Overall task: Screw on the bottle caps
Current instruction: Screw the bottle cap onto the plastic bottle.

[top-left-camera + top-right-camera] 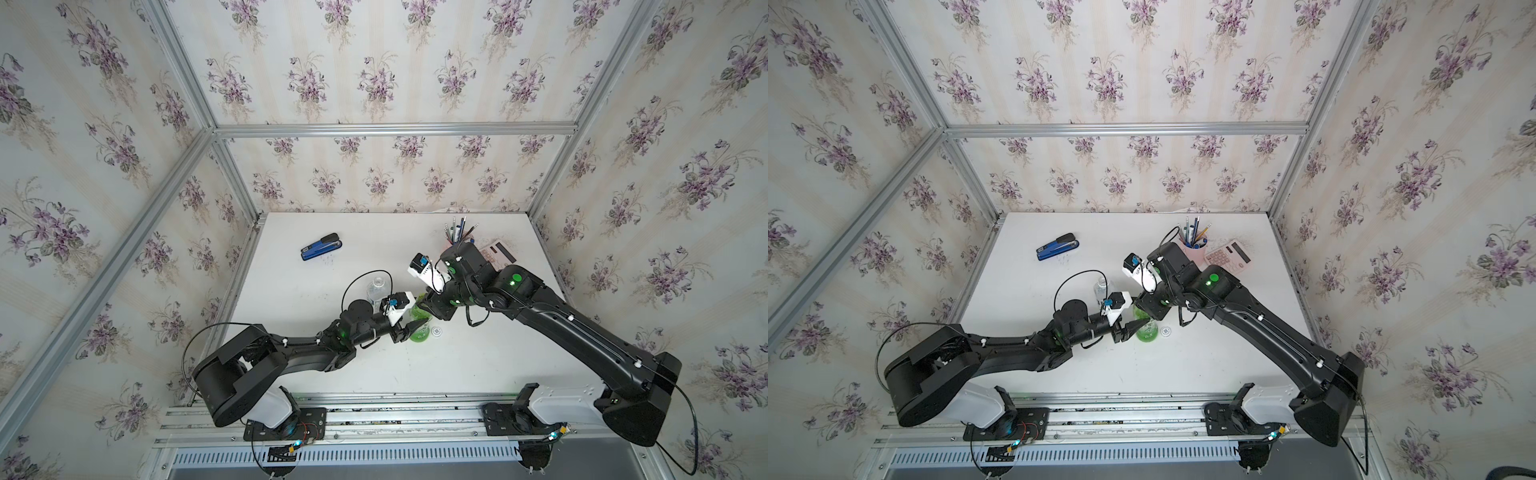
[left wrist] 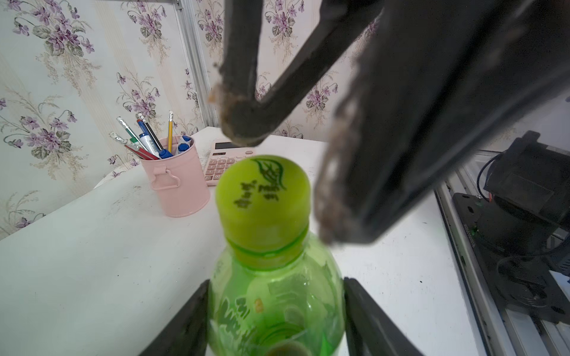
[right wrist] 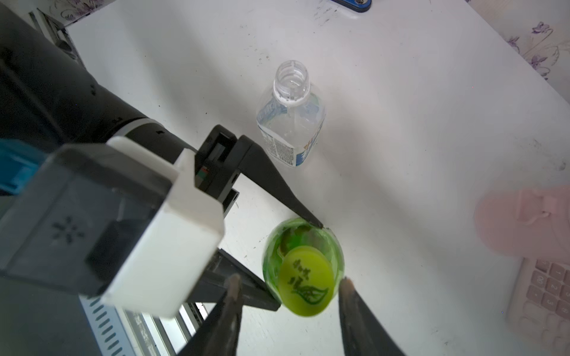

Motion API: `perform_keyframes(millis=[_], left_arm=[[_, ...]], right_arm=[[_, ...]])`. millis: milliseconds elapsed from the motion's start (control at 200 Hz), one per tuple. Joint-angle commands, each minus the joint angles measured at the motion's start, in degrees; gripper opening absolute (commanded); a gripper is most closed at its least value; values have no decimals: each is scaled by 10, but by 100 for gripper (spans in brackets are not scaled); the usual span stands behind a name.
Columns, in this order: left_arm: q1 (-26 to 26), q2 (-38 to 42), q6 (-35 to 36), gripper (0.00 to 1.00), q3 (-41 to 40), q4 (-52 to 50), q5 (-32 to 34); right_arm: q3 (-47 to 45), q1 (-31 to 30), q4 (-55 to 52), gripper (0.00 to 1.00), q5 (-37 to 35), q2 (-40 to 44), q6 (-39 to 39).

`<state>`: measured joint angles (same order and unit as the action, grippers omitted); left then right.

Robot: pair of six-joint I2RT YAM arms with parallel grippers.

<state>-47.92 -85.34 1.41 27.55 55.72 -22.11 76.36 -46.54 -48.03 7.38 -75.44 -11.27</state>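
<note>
Left fingers [image 2: 361, 311] pinch the green bottle [image 2: 277, 296] upright on the tabletop [image 2: 92, 262] while right fingers [image 3: 233, 296] stand spread either side of its yellow-green cap [image 3: 307, 282], so closing off-centre could tip the cap crooked and cross its thread, or twist the bottle loose.

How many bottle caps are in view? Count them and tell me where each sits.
2. The yellow-green cap sits on the neck of the green bottle; the white cap lies on the table beside that bottle. None else shows; others may be hidden.
</note>
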Motion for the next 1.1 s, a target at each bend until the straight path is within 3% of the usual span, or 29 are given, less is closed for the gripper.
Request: perform_keyframes(millis=[0,615,714,819,939,1094], left_arm=[[0,-5,-9,65,0,-63,-22],[0,-3,-12,65,0,-63,-23],[-1,-3,-12,65,-2,-60,-20],[-1,-3,-12,65,-3,-58,-14],[-14,-1,-6,66,-4,-56,12],[-21,-9,-11,73,-7,-34,44]], right_arm=[[5,-1,11,49,6,-12,-31],[-27,0,17,32,-13,-12,-38],[-27,-1,14,22,-24,-12,-28],[-35,-5,23,20,-37,-4,10],[-62,-30,57,20,-81,17,106],[-110,-54,101,20,-90,54,184]])
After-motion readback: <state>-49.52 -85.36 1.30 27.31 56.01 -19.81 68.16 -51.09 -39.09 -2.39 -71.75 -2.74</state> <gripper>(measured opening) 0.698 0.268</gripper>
